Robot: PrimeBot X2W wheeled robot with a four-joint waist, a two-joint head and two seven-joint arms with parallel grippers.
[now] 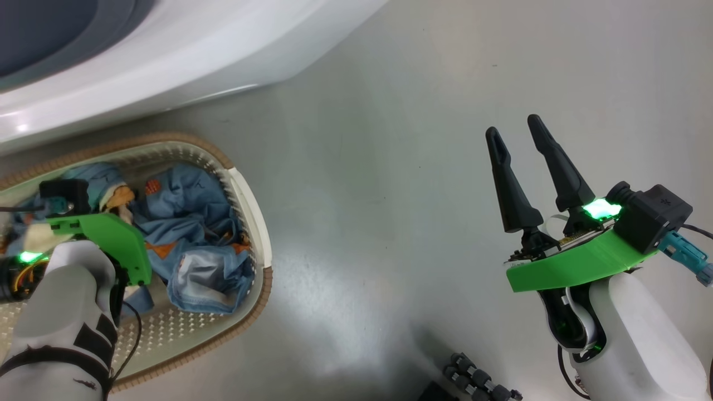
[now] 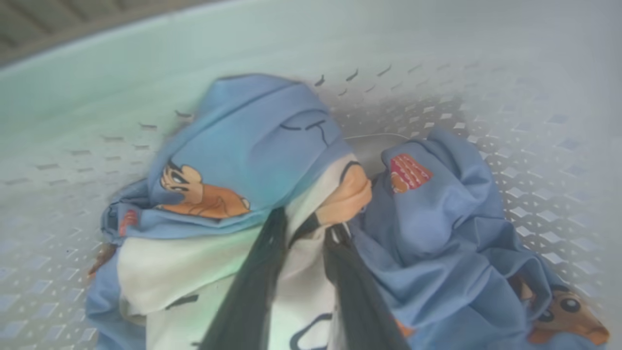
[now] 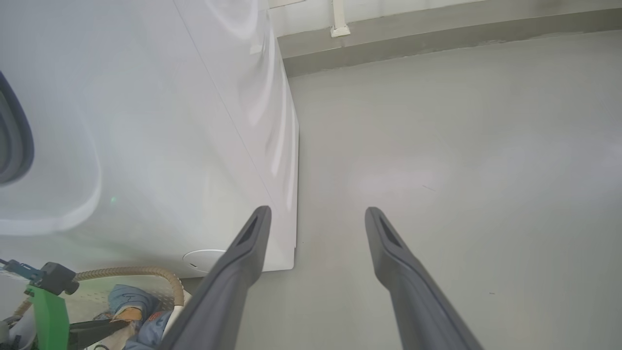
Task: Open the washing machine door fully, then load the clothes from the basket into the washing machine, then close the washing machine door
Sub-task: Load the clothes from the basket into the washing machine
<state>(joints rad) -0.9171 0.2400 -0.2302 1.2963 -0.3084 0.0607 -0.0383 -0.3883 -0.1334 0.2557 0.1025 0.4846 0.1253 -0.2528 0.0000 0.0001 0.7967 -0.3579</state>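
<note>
Right, my left gripper (image 2: 307,223) is down in the basket (image 1: 262,245), fingers set narrow on a fold of the cream cloth piece (image 2: 194,267), with bear-print garments (image 1: 195,223) heaped either side. The washing machine (image 1: 167,61) stands just beyond the basket, up and ahead of that hand, so I judge the lift goes that way. The right gripper (image 1: 513,125) hangs spread wide and empty over the floor, well apart — the left is nearer.

Head above, wrists low.
We look down on the basket (image 1: 257,234); left wrist close on the clothes (image 2: 252,126) inside; right wrist faces the washing machine (image 3: 170,121), basket at corner.
</note>
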